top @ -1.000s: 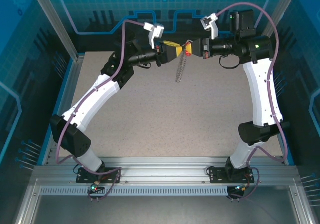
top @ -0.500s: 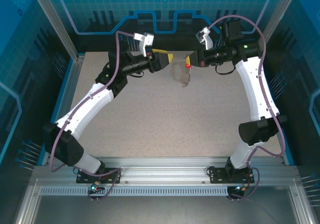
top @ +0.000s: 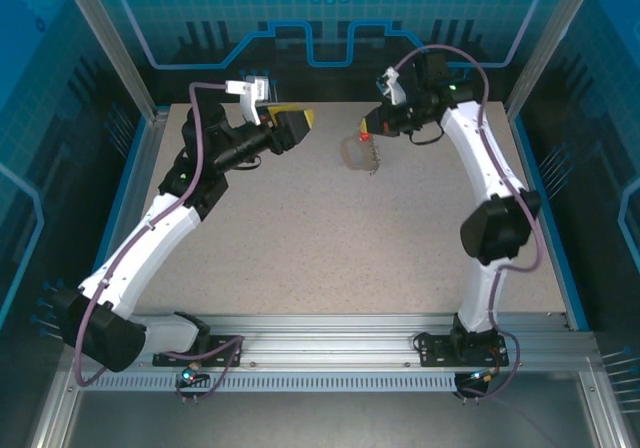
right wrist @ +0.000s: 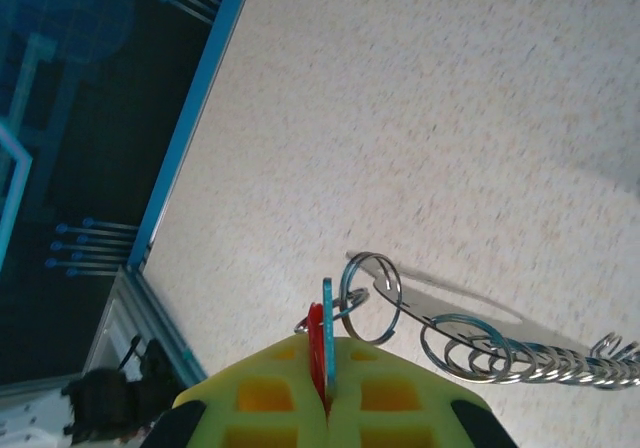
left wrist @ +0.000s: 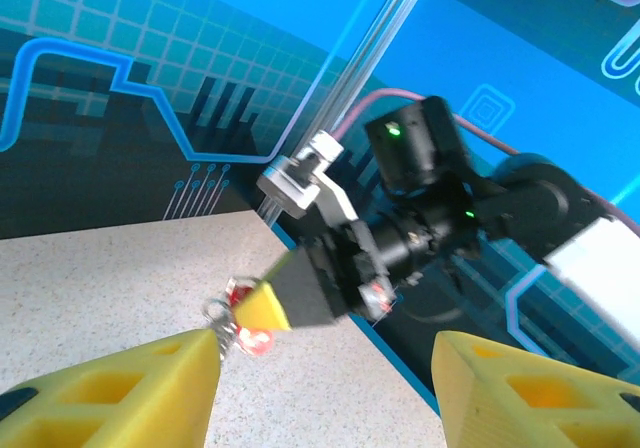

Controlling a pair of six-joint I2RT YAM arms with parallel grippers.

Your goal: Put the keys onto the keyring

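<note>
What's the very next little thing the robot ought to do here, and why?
Probably lower the right gripper toward the table and set its load down. It is shut on the red key, whose head seems already threaded on the keyring dangling beneath it, and the left gripper is open, empty and apart from it.

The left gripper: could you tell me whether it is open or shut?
Open: the left gripper has its yellow fingers wide apart, holding nothing.

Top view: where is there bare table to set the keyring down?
Bare: the wide middle of the table, between left arm and right arm, down to the near rail. Crowded: near the far edge, where left gripper, right gripper, key and keyring gather.
</note>
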